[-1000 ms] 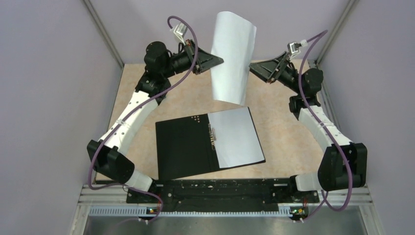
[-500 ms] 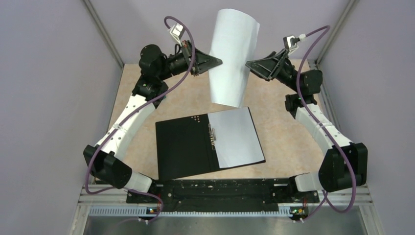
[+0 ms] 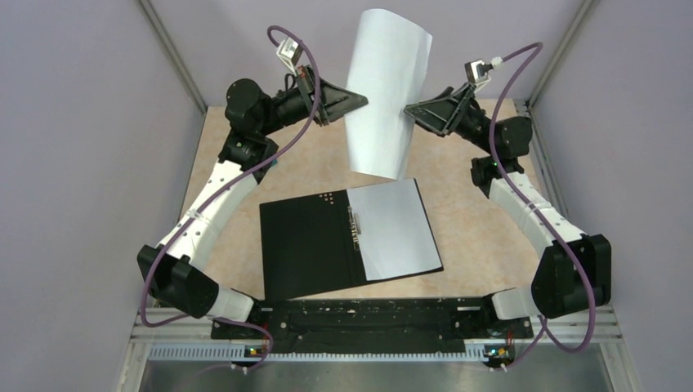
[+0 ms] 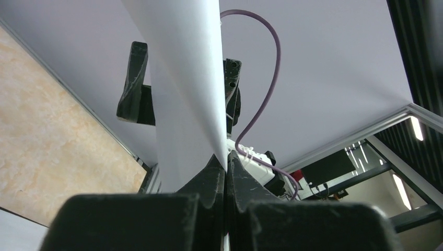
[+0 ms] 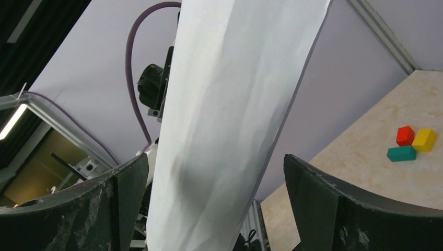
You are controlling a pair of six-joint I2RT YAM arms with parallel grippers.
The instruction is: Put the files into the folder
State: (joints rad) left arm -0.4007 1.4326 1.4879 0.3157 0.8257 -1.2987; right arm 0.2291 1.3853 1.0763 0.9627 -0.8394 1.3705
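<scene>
One white sheet (image 3: 384, 82) is held curled and upright in the air above the far part of the worktop (image 3: 466, 233), its left edge pinched between the jaws of the left gripper (image 3: 362, 100). At its right edge the right gripper (image 3: 408, 109) is seen with jaws spread wide; contact cannot be told. Below, the folder (image 3: 310, 245) is laid open, black inside up, with a second white sheet (image 3: 396, 229) on its right half beside the metal spine clip (image 3: 355, 222).
</scene>
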